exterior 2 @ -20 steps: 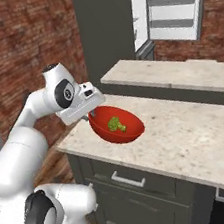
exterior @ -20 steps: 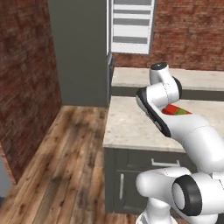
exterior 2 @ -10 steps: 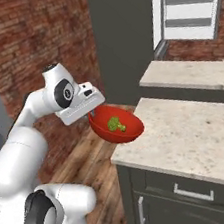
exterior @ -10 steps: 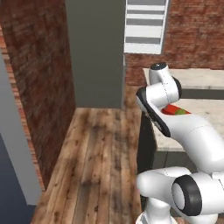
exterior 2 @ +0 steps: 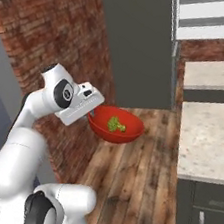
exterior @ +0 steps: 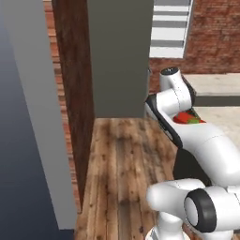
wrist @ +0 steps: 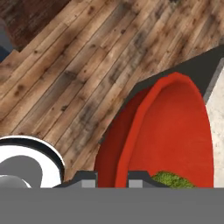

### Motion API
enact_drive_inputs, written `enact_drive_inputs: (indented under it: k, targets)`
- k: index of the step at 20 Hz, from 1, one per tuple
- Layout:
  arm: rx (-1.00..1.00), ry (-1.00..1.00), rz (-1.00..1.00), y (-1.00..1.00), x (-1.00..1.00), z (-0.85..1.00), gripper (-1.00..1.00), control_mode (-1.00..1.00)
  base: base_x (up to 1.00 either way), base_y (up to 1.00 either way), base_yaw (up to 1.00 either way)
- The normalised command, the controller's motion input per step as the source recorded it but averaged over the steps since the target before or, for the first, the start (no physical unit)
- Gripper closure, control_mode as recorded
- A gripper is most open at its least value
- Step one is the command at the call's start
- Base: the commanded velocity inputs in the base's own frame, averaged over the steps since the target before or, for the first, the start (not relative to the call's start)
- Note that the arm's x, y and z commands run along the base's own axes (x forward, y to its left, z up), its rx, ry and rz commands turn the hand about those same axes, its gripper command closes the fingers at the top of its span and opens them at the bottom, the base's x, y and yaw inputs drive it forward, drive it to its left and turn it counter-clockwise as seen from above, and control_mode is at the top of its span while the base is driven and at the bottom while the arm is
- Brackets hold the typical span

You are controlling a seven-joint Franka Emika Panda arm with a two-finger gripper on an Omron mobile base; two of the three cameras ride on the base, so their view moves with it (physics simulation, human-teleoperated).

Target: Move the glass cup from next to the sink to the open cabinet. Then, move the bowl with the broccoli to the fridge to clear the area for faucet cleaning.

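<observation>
My gripper (exterior 2: 92, 115) is shut on the near rim of the glossy red bowl (exterior 2: 117, 127), which has green broccoli (exterior 2: 116, 124) inside. I hold the bowl tilted in the air over the wooden floor, left of the counter. In the hand view the two fingertips (wrist: 85, 177) pinch the bowl's rim (wrist: 131, 131), with broccoli (wrist: 173, 179) at the bottom. From the left base view, the bowl (exterior: 186, 117) peeks out behind my forearm. The fridge (exterior 2: 198, 8) stands open ahead, its pale shelves (exterior: 171, 28) showing. The glass cup, sink, open cabinet and faucet are out of view.
A beige stone counter (exterior 2: 214, 140) with dark lower cabinets lies to the right. A brick wall (exterior 2: 48, 37) rises on the left, with a dark grey tall panel (exterior: 119, 56) beside the fridge. Wooden floor (exterior: 122, 154) stretches ahead.
The base has driven left, so the whole scene shifted: the counter slid right and the bowl now hangs over the floor. The grip on the bowl is unchanged.
</observation>
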Motion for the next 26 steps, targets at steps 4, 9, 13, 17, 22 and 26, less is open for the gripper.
enact_drive_inputs:
  k: [4,9,13,17,22,26]
  targets:
    - [0.00,0.00,0.00,0.00,0.00,0.00,1.00,1.00,1.00,0.87,-0.25]
    - [0.00,0.00,0.00,0.00,0.00,0.00,1.00,1.00,1.00,0.46,-0.32]
    - [0.00,0.00,0.00,0.00,0.00,0.00,1.00,1.00,1.00,0.34,-0.32]
    - [0.00,0.00,0.00,0.00,0.00,0.00,1.00,1.00,1.00,-0.24,-0.20]
    - [0.00,0.00,0.00,0.00,0.00,0.00,1.00,1.00,1.00,-0.25,-0.05]
    - [0.00,0.00,0.00,0.00,0.00,0.00,1.00,1.00,1.00,0.00,-0.09]
